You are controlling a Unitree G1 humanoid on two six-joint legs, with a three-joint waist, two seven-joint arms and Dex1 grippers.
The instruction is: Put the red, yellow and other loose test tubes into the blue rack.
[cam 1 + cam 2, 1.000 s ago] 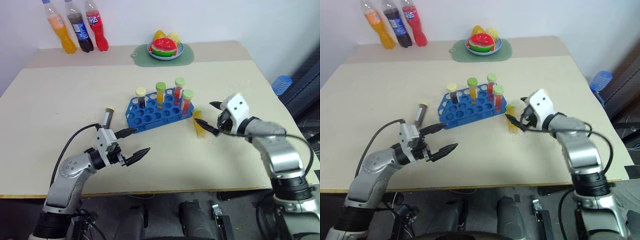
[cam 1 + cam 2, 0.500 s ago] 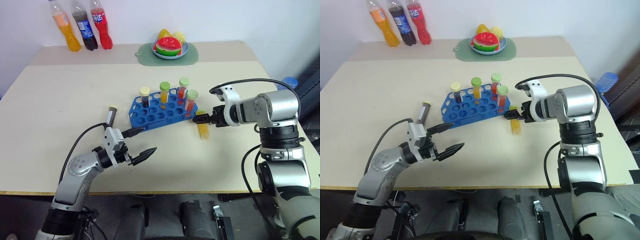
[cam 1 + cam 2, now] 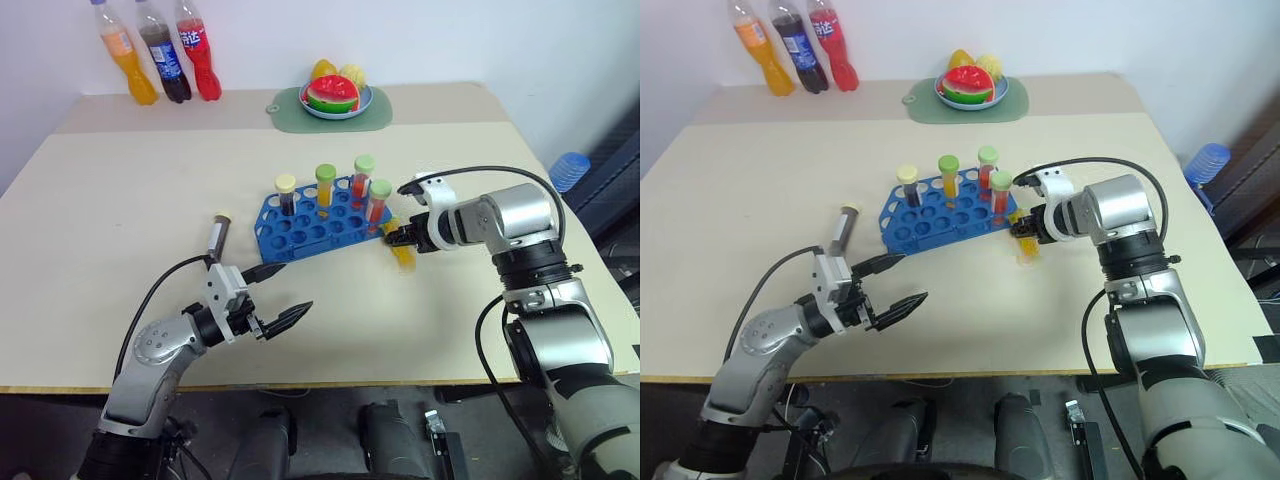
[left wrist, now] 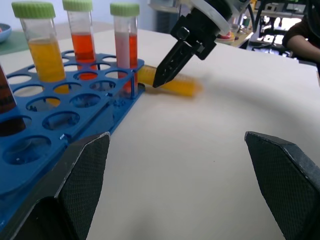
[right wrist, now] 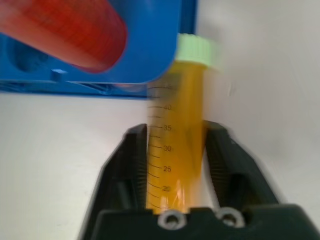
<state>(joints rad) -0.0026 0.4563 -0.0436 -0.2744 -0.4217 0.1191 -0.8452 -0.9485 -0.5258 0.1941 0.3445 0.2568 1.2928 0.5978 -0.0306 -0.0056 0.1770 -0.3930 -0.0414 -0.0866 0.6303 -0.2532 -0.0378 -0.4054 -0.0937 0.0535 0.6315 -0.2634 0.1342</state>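
Black fingers of the right gripper (image 5: 175,150) are clamped on a clear plastic test tube of yellow liquid with a pale green cap (image 5: 176,135), pinching its barrel from both sides. The tube lies on the beige table (image 3: 120,200), its cap toward the near right corner of the low bright-blue plastic rack with round holes (image 3: 315,225), just beside the rack wall. Gripping mid-barrel probably leaves the capped end free to swing upright for insertion.

Just past the fingers stand four capped tubes in the rack, the nearest a red-filled one (image 3: 378,203); these look likeliest to crowd the lift, while the front rows of holes are free.

Well away on the other side, the left gripper (image 3: 280,297) hovers with jaws spread wide and empty. Beyond it a dark brown tube (image 3: 216,235) lies loose on the table beside the rack's left end.
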